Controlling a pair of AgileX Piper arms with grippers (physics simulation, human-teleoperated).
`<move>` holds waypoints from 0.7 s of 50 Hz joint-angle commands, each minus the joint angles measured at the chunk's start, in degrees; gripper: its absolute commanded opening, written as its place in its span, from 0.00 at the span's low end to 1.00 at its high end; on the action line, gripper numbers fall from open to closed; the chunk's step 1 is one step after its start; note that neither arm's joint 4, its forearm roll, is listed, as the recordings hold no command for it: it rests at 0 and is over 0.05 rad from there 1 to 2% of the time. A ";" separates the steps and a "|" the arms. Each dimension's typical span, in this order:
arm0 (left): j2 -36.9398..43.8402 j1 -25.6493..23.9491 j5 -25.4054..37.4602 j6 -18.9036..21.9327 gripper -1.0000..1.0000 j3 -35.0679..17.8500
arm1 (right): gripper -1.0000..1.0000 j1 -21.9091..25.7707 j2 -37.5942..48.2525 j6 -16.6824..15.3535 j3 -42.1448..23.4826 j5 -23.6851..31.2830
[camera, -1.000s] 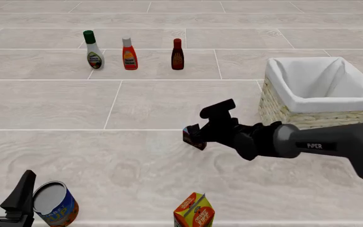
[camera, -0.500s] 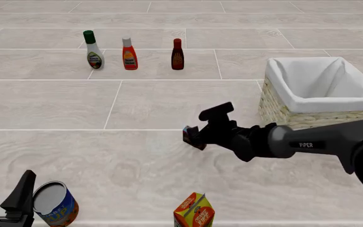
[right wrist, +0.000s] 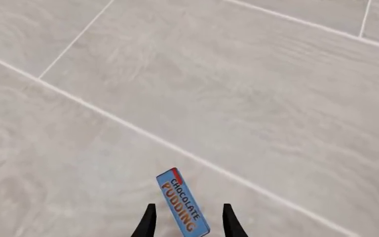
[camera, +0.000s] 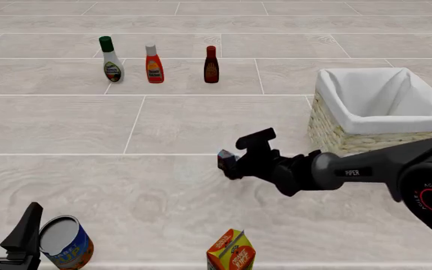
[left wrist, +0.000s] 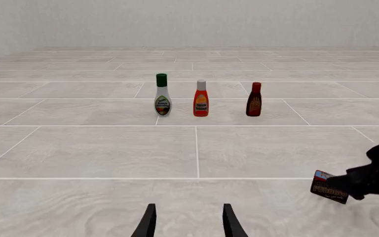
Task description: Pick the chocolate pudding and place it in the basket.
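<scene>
The chocolate pudding (right wrist: 183, 203), a small blue carton with orange lettering, stands slightly askew on the tiled surface. My right gripper (right wrist: 188, 223) is open, with one finger on each side of the carton and a gap between each finger and it. The front view shows the chocolate pudding (camera: 224, 158) mostly hidden behind the right gripper (camera: 232, 165), left of the basket (camera: 328, 121). That basket is pale wicker with a white lining. From the left wrist view the chocolate pudding (left wrist: 328, 187) sits at the tip of the dark right arm. My left gripper (camera: 4, 220) is open at the near left corner.
Three bottles stand in a row at the back: white (camera: 112, 61), red (camera: 153, 64) and dark brown (camera: 211, 65). An open tin can (camera: 66, 243) sits beside the left gripper. An orange-and-green juice carton (camera: 231, 250) stands at the near edge.
The right gripper has slid a little left and lower, so its fingers now straddle the pudding and cover more of it. The left arm has not moved.
</scene>
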 commanded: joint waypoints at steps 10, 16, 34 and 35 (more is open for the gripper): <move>0.00 0.00 0.00 0.02 1.00 0.00 | 1.00 0.32 3.03 1.06 -0.34 -1.39; 0.00 0.00 0.00 0.00 1.00 0.00 | 1.00 0.29 3.89 1.22 -0.57 -1.62; 0.00 0.00 0.00 0.00 1.00 0.00 | 0.00 -3.75 1.76 -1.59 2.25 -7.80; 0.00 -0.01 0.00 -0.02 1.00 0.00 | 0.00 -3.25 1.69 -1.08 2.51 -8.07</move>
